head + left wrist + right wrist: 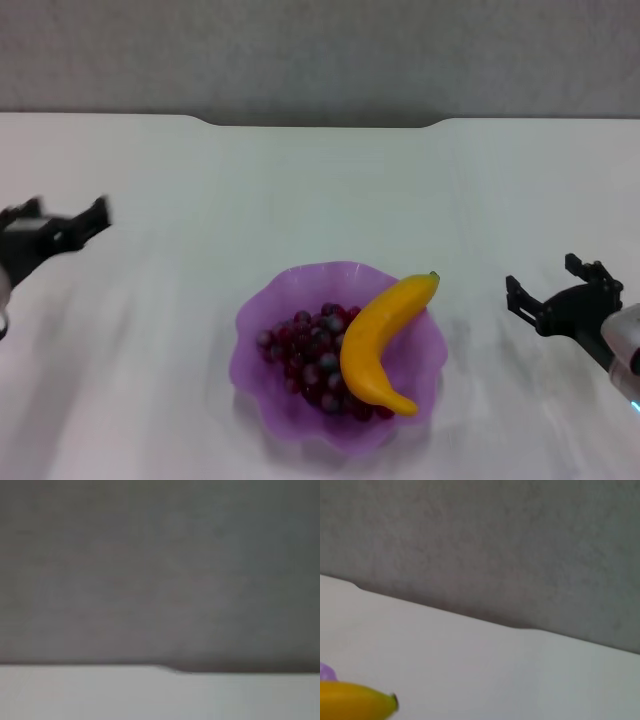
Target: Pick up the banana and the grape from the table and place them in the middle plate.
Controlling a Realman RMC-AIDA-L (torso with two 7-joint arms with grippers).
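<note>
Nearest me sits the translucent purple plate with its scalloped, flower-shaped rim [262, 405], low and central on the plain white surface [320, 190]. Both fruits lie inside it: the dark red-purple bunch of glossy grapes [305, 350] fills the bowl, and the curved, smooth yellow-orange banana [383, 340] rests across them, its green-tipped stem poking over the far right rim. I judge both placements done. My left gripper [88, 222] hovers well left of the plate; its fingers are spread open. My right gripper [548, 290] hangs well right, fingers spread and holding nothing. Bare surface runs to the notched far edge, leaving both arms room.
</note>
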